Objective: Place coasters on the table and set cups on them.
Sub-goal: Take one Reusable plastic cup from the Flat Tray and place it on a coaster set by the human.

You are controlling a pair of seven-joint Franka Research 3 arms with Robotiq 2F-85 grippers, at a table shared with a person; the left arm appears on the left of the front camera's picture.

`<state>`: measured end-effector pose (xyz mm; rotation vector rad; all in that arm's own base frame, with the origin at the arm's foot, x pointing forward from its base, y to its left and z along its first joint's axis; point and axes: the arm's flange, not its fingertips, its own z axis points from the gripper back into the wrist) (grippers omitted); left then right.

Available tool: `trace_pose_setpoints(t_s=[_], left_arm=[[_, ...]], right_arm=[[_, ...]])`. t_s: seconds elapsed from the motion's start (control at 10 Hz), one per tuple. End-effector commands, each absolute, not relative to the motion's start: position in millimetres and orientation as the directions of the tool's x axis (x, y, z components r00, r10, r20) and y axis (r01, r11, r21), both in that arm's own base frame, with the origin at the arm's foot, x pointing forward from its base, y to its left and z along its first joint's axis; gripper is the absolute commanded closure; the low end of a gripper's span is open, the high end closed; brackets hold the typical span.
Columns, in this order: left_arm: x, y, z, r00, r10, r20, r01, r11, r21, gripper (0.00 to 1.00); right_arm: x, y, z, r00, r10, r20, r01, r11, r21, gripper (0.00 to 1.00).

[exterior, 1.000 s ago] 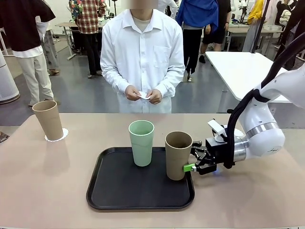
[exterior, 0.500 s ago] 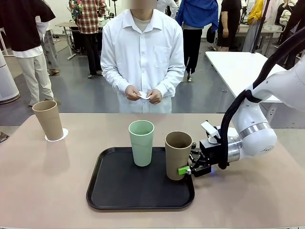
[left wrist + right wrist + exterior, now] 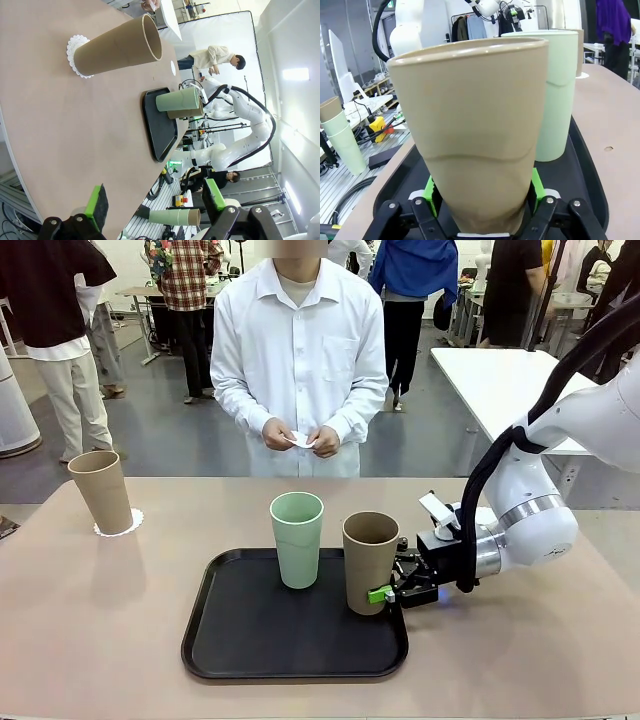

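**Front view.** Three cups in all, tall tapered handleless tumblers with a matte finish: two tan, one pale mint. Far tan cup (image 3: 100, 490) upright near the far left corner of the table (image 3: 90, 640), on one coaster (image 3: 136, 520), a thin white paper round with a scalloped lacy edge peeping out under the base. Mint cup (image 3: 297, 538) and near tan cup (image 3: 369, 562) upright, just beside each other on one black tray (image 3: 260, 645), a rounded rectangle with a raised rim, flat on the plain beige top. Right gripper (image 3: 392, 592) extended from the right, low against the near tan cup, one green pad on its lower wall, clamped on that cup. Across the table, a person's hands (image 3: 278, 434) together at the waist, pinching something small, thin and white, too small to make out.

**Left wrist view.** Left gripper (image 3: 156, 202) spread wide, two green pads well apart, nothing between them, above bare tabletop. Ahead, far tan cup (image 3: 117, 47) on its lacy coaster (image 3: 75, 47). Beyond, tray (image 3: 160, 130) with the mint cup (image 3: 177, 99) and the near tan cup behind it.

**Right wrist view.** Near tan cup (image 3: 475, 125) close in the middle, squeezed low down between two green pads, one touching each side. Smooth matte wall with one faint ring line. Mint cup (image 3: 555, 100) just behind, on the glossy tray (image 3: 590, 185).
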<state>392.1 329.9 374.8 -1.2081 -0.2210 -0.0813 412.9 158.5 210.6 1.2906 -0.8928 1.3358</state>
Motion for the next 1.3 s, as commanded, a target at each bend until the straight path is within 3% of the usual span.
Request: trace_pose_setpoints(t_s=[0.0, 0.1, 0.8, 1.2], left_arm=[[390, 330, 377, 0.974, 0.056, 0.219, 0.187, 0.348, -0.919, 0.0], [390, 330, 377, 0.974, 0.056, 0.219, 0.187, 0.348, -0.919, 0.0], [390, 330, 377, 0.974, 0.056, 0.219, 0.187, 0.348, -0.919, 0.0], [390, 330, 377, 0.974, 0.056, 0.219, 0.187, 0.348, -0.919, 0.0]], right_arm=[[413, 157, 216, 0.097, 0.177, 0.979, -0.98, -0.155, 0.125, 0.77], [412, 155, 230, 0.123, 0.157, 0.98, -0.981, -0.132, 0.145, 0.37], [415, 153, 400, 0.154, 0.183, 0.971, -0.985, -0.042, 0.165, 0.37], [413, 151, 418, 0.122, 0.184, 0.975, -0.989, -0.054, 0.134, 0.37]])
